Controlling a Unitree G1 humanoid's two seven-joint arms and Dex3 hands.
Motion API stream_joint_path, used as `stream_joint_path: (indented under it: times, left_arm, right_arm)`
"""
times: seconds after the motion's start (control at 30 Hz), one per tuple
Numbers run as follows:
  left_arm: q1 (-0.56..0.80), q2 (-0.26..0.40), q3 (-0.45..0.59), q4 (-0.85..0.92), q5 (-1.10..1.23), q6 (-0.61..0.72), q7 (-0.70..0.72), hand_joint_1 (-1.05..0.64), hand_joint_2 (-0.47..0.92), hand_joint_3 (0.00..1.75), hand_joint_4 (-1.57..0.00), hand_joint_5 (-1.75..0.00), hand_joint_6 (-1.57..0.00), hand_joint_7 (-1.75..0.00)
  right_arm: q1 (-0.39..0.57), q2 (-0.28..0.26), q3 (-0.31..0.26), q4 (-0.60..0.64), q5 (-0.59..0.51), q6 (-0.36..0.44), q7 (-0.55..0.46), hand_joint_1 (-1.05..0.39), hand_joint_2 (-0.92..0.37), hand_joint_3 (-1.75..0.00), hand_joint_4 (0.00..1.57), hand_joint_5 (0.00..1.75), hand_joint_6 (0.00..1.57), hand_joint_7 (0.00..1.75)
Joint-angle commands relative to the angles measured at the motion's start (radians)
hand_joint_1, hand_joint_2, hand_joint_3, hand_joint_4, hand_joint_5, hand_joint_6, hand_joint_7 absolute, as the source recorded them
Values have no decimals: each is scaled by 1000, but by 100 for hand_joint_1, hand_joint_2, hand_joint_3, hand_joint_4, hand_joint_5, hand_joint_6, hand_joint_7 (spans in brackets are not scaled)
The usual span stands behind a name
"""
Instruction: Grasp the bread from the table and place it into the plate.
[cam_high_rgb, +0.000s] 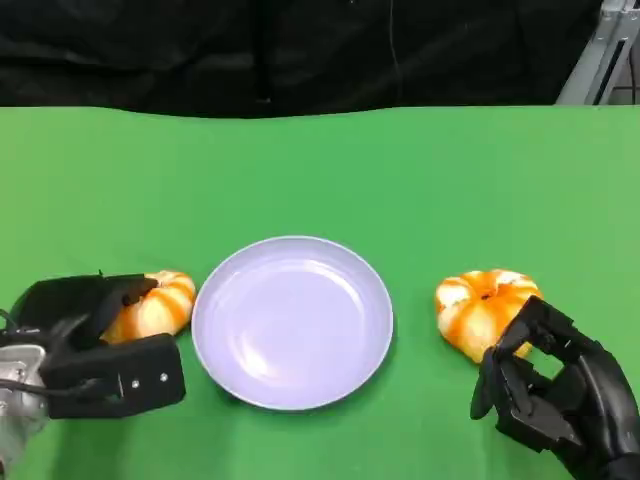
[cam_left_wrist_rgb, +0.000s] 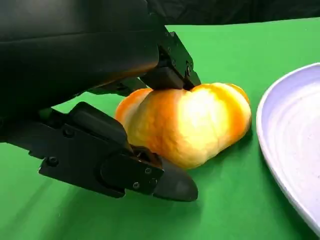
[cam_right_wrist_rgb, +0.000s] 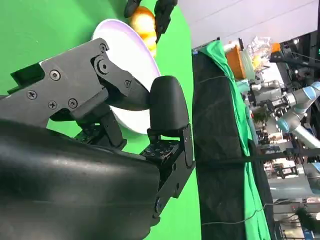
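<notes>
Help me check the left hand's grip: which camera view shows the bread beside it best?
The left wrist view: the left bread sits close up, with the left hand having fingers on top of it and below it. The head view shows that bread partly behind the hand. The right wrist view shows it small beyond the plate.

Bright, even light; soft shadows; wrist views slightly blurred.
</notes>
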Motion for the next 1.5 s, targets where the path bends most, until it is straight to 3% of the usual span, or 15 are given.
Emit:
stream_joint_path:
  times: [0.03,0.07,0.13,0.2,0.23,0.3,0.37,0.4,0.43,0.47,0.53,0.63,1.1,1.33,1.5]
  left_arm:
    - [-3,-5,-26,40,0,-12,29,-46,92,14,-59,-7,-64,-4]
    - [4,-11,-19,41,-12,-23,57,-43,92,14,-60,-7,-65,-4]
    - [11,-17,-11,45,-28,-39,93,-19,92,19,-86,-15,-89,-9]
    - [19,-19,-3,39,-43,-57,130,-15,92,21,-92,-15,-94,-9]
    - [27,-17,6,30,-55,-82,161,-10,92,23,-99,-44,-106,-10]
    - [34,-12,15,23,-68,-118,204,-3,92,24,-83,-107,-121,-8]
    - [33,-7,23,20,-74,-139,232,-1,92,24,-79,-123,-124,-7]
    - [33,-4,29,17,-77,-149,248,0,86,38,-81,-148,-124,-37]
    - [32,-2,32,16,-81,-156,260,1,74,63,-81,-164,-98,-105]
    - [33,3,36,5,-82,-159,272,2,68,74,-81,-169,-88,-130]
    - [35,10,47,-16,-90,-160,278,1,60,92,-87,-173,-73,-165]
    - [40,17,65,-44,-100,-155,283,-2,58,97,-85,-175,-65,-174]
    - [109,45,132,-383,-107,-132,225,-3,53,94,-77,-175,-72,-165]
    - [169,-4,111,-568,-118,-120,107,8,47,102,-77,-175,-74,-165]
    - [153,-58,67,-503,-101,-161,97,4,50,103,-76,-175,-71,-166]
  right_arm:
    - [6,-9,-6,-14,6,-2,-6,-13,-65,-101,84,175,64,167]
    - [7,-11,-6,-15,4,3,-9,-13,-65,-101,84,175,64,166]
    - [7,-12,-6,-16,1,8,-14,-15,-64,-100,83,175,64,166]
    - [6,-12,-7,-14,4,3,-12,-16,-64,-100,83,175,64,166]
    - [6,-11,-7,-11,5,-3,-9,-15,-65,-100,83,175,64,166]
    - [5,-11,-8,-7,4,-11,-7,-14,-65,-100,83,175,63,166]
    - [3,-12,-8,-3,7,-14,-3,-14,-65,-101,83,175,63,166]
    - [2,-13,-9,-1,9,-16,1,-15,-65,-100,83,175,63,166]
    - [2,-14,-10,1,10,-17,4,-15,-65,-100,83,175,63,166]
    - [1,-13,-10,2,8,-20,3,-15,-65,-100,83,175,63,166]
    - [3,-13,-10,0,4,-18,-3,-16,-64,-99,83,175,63,166]
    - [8,-15,-10,-11,0,-5,-11,-16,-64,-99,83,175,63,167]
    - [2,-16,-20,-2,7,-4,1,-15,-63,-99,83,175,63,167]
    - [1,-15,-21,4,10,-13,11,-14,-63,-101,83,175,63,167]
    - [1,-9,-17,1,2,-12,1,-14,-63,-102,83,175,63,167]
